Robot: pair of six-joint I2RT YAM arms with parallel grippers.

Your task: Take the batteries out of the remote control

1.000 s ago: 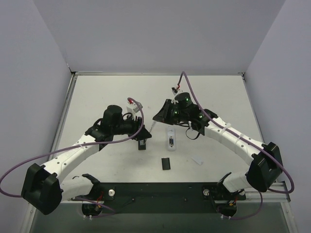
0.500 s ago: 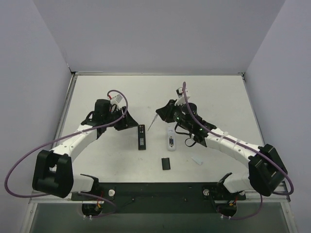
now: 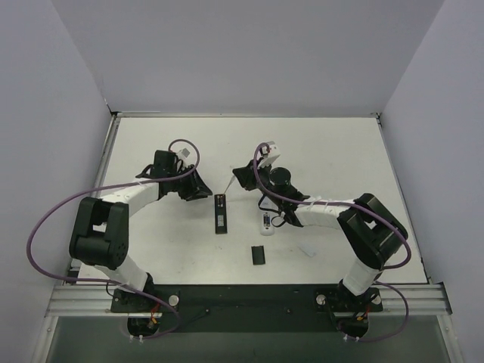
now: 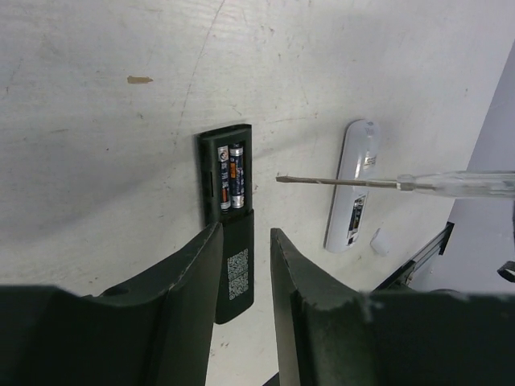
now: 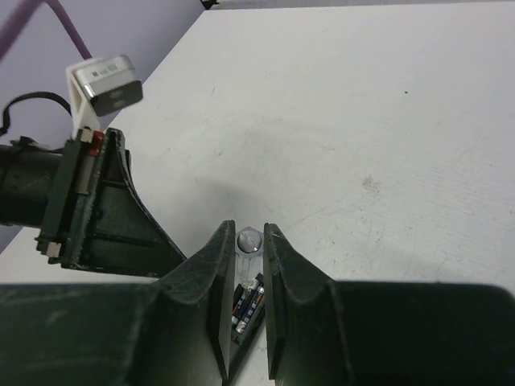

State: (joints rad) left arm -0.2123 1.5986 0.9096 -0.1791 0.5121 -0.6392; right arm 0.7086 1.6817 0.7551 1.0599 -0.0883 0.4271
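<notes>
Black remote (image 3: 220,214) is lying back-up in the middle of the bench (image 3: 333,151), running 12 to 6. We can see both batteries (image 4: 230,178) side by side in the open compartment at its 12 o'clock end, so neither is out yet. The flat black cover (image 3: 259,255) lies on its own at about 5 o'clock from that remote. A white remote (image 3: 266,221) lies just beside it at 3 o'clock.

The left end effector (image 4: 245,233) is open with nothing between its jaws. From overhead it's up at roughly 10 o'clock of the black remote.

The right end effector (image 5: 248,237) is at about 1 o'clock, clamped tight on the clear handle of a screwdriver (image 4: 418,184). As far as we can tell, the tip is just off the 3 o'clock edge of the compartment, close to the batteries but not touching them.
</notes>
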